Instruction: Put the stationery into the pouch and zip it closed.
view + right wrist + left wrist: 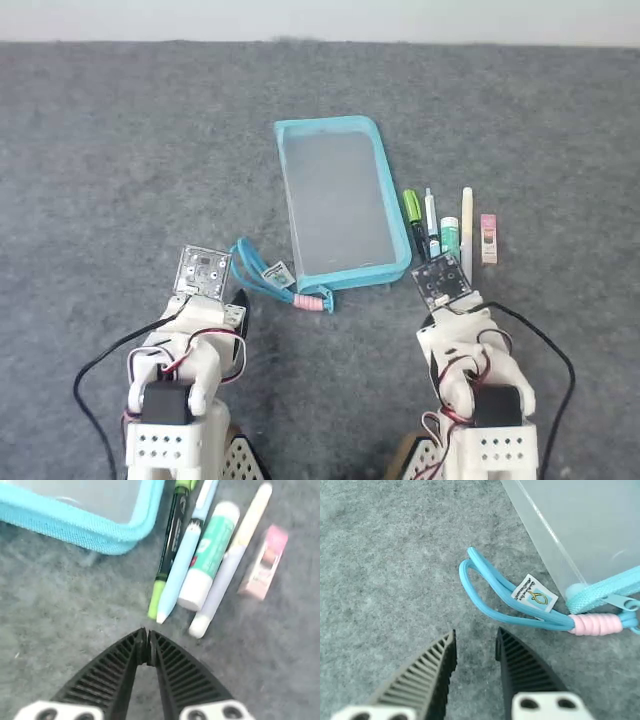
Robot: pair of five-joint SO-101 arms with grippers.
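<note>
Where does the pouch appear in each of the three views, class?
High view: the pouch lies centrally, left of the row of pens.
Left wrist view: its clear corner lies past the blue strap, beyond the left gripper.
Right wrist view: its teal corner lies beside the green-tipped marker.
Shared landmark: the teal zip edge.

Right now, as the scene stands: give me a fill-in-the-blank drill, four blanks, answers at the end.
The left end effector is ____.
The right end effector is ____.
____ stationery items lie on the table beside the pouch.
The coil at the pouch's corner is coloured ____.
Missing words: open; shut; five; pink.
</note>
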